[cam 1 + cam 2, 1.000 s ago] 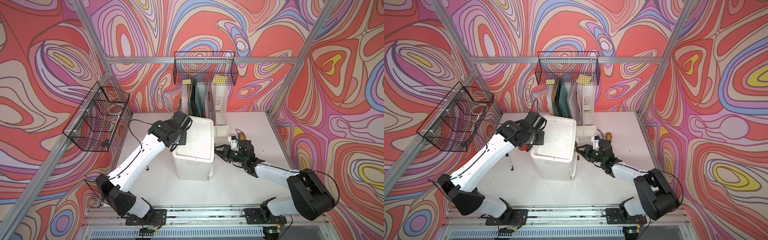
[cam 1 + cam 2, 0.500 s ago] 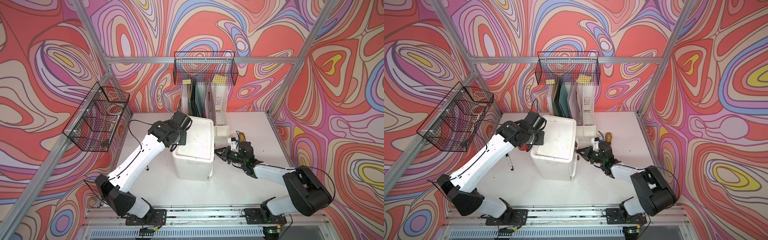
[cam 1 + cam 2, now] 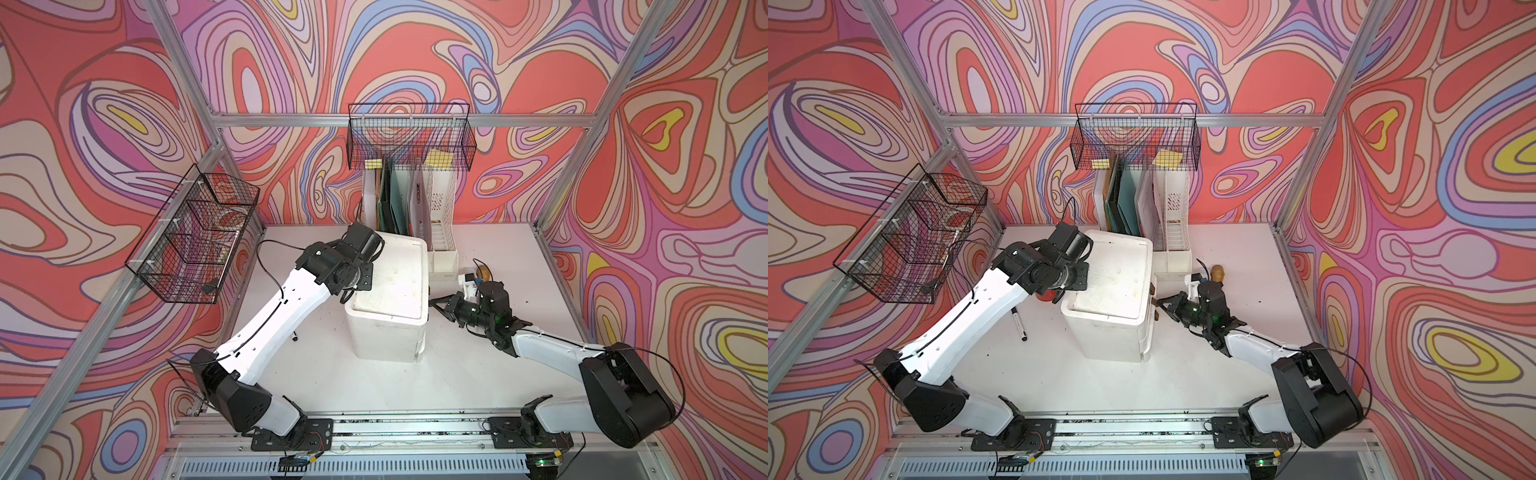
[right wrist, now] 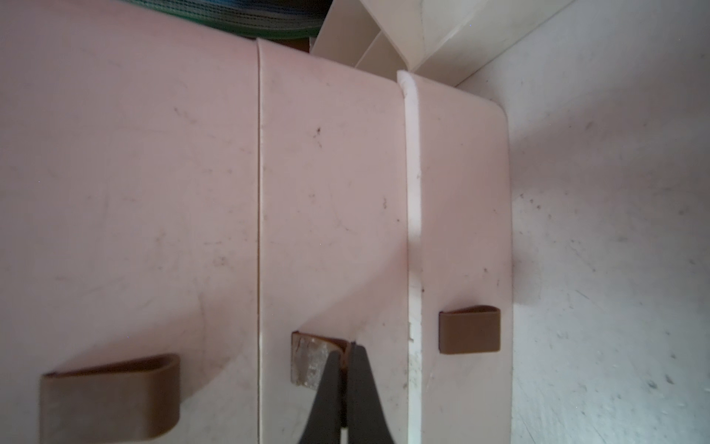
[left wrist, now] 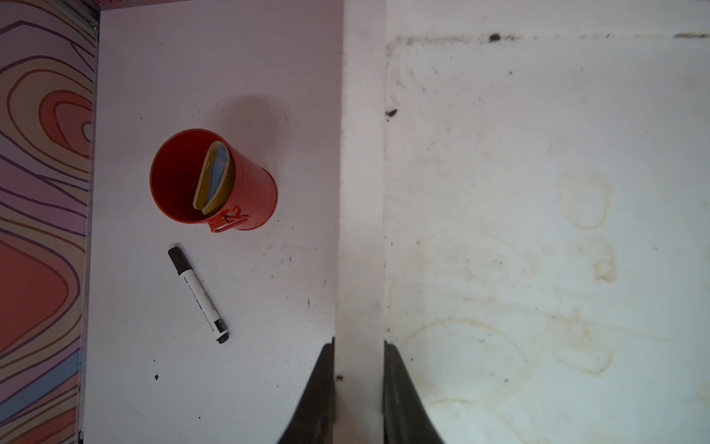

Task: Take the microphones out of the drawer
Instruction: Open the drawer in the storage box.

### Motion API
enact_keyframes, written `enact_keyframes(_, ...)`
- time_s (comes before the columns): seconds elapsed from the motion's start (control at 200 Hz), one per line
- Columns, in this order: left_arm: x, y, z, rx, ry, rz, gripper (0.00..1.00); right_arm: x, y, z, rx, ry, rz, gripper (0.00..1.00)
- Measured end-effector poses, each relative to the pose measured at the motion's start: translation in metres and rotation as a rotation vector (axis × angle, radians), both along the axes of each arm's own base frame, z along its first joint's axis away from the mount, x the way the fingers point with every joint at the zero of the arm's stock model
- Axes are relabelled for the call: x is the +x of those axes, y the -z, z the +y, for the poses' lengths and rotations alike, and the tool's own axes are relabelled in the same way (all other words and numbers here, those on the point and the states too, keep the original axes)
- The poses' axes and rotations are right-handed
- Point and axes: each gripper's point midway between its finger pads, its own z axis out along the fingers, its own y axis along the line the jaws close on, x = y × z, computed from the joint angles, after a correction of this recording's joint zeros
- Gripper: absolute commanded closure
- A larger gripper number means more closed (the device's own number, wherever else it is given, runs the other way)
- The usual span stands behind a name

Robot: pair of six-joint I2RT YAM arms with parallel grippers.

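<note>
Right wrist view: the right tool (image 4: 345, 350) is pinched shut on the brown handle (image 4: 307, 363) of the middle drawer (image 4: 330, 192). The drawer looks closed.

In both top views the white drawer box (image 3: 390, 291) (image 3: 1113, 291) stands near the middle of the counter (image 3: 374, 386), a bit toward the far edge. The left tool (image 5: 358, 343) is shut on the raised rim on top of the box, with one finger on each side. It looks like it holds the box in place.

The microphone cannot be seen. I think it is inside a drawer, maybe the one being grabbed, but I cannot tell.

The handle is thin and looks bendy and worn, so it may slip out of the pinch. A slow, straight pull toward the right edge of the counter seems best. The box looks light and could slide, so the hold on top helps.

A microphone is most likely hard and round, so it can roll and slip. Its head may dent. The best place to grab it is probably around the middle of its body, not the head.
</note>
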Motion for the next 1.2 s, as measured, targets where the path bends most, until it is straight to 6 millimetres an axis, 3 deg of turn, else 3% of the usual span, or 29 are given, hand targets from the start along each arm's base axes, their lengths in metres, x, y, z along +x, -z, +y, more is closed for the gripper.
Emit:
enact_keyframes(0.21,0.000,0.000,0.000,0.000,0.000,0.000,1.00,-0.001,-0.003,-0.019,-0.057,0.037,0.001,1.00)
enact_keyframes(0.661,0.000,0.000,0.000,0.000,0.000,-0.001,1.00,0.000,-0.001,-0.081,-0.139,0.152,0.041,1.00)
enact_keyframes(1.202,0.000,0.000,0.000,0.001,0.000,-0.001,1.00,-0.003,-0.004,-0.114,-0.243,0.205,0.067,1.00)
